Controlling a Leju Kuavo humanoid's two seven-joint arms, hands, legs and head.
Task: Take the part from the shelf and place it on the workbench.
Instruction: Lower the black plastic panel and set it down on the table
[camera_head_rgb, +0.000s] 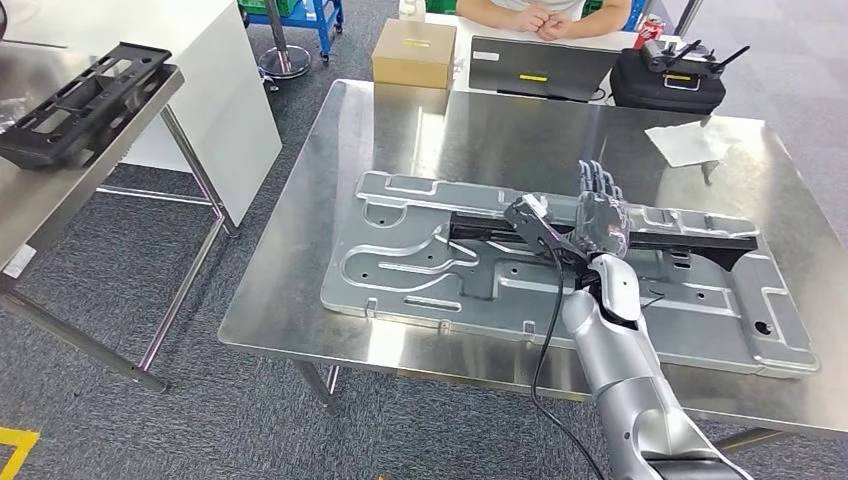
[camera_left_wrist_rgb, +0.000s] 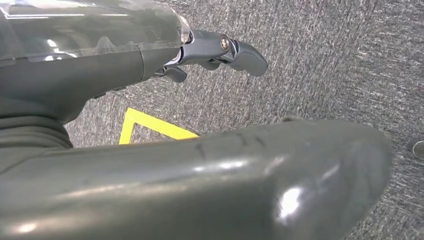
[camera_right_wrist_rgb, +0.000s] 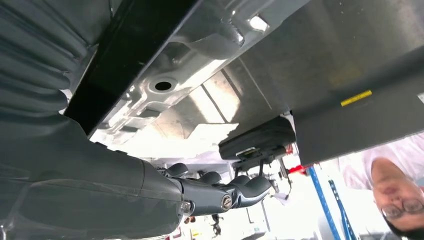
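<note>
A long black part (camera_head_rgb: 690, 239) lies across the grey stamped metal plate (camera_head_rgb: 420, 270) on the steel workbench (camera_head_rgb: 300, 300). My right hand (camera_head_rgb: 600, 212) hovers over the part's middle, its fingers (camera_head_rgb: 597, 182) stretched out straight past it and holding nothing. In the right wrist view the black part (camera_right_wrist_rgb: 115, 60) runs close by the palm, over the plate (camera_right_wrist_rgb: 200, 100), and the fingers (camera_right_wrist_rgb: 225, 192) are extended and empty. My left hand (camera_left_wrist_rgb: 215, 52) hangs over the carpet, fingers loosely apart, holding nothing. A second black part (camera_head_rgb: 85, 100) sits on the steel shelf (camera_head_rgb: 60, 190) at left.
A person sits at the far desk with clasped hands (camera_head_rgb: 540, 18). A cardboard box (camera_head_rgb: 413, 52), grey case (camera_head_rgb: 540, 68), black bag (camera_head_rgb: 668, 80) and red can (camera_head_rgb: 650, 30) stand there. A white cloth (camera_head_rgb: 690, 142) lies on the workbench's far right. Yellow floor tape (camera_left_wrist_rgb: 150, 127) marks the carpet.
</note>
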